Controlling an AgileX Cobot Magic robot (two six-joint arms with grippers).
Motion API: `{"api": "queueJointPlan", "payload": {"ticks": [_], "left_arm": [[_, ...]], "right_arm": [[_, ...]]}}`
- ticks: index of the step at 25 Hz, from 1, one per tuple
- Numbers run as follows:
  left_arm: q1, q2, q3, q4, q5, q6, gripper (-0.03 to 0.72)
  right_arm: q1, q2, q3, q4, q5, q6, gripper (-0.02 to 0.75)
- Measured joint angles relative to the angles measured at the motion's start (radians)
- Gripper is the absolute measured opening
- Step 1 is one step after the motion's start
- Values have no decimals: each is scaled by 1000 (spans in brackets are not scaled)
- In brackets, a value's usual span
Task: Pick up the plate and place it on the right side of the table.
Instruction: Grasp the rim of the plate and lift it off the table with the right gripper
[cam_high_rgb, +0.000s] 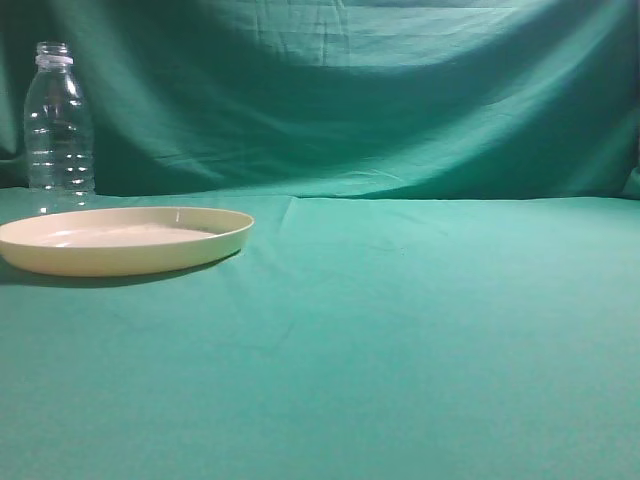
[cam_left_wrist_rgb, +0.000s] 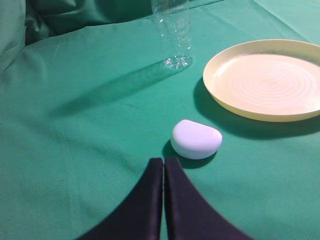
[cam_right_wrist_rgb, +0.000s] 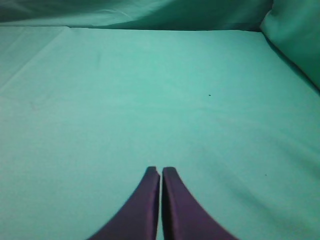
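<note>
The cream-yellow plate (cam_high_rgb: 125, 238) lies flat at the left of the teal-green table (cam_high_rgb: 420, 330). It also shows in the left wrist view (cam_left_wrist_rgb: 267, 80), up and to the right of my left gripper (cam_left_wrist_rgb: 163, 160). That gripper is shut and empty, above the cloth and apart from the plate. My right gripper (cam_right_wrist_rgb: 160, 170) is shut and empty over bare cloth (cam_right_wrist_rgb: 150, 90). Neither gripper shows in the exterior view.
A clear plastic bottle (cam_high_rgb: 58, 125) stands upright behind the plate, also in the left wrist view (cam_left_wrist_rgb: 174, 35). A small white rounded object (cam_left_wrist_rgb: 196, 139) lies just ahead of my left gripper, left of the plate. Green backdrop cloth (cam_high_rgb: 350, 90) hangs behind the table.
</note>
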Motion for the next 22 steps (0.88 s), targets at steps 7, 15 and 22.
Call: {"api": "queueJointPlan", "payload": {"ticks": [7, 15, 22], "left_arm": [[0, 0, 0, 0, 0, 0, 0], [0, 0, 0, 0, 0, 0, 0], [0, 0, 0, 0, 0, 0, 0]], "right_arm": [[0, 0, 0, 0, -64, 0, 0], [0, 0, 0, 61, -481, 86, 0], [0, 42, -98, 63, -327, 242, 0]]}}
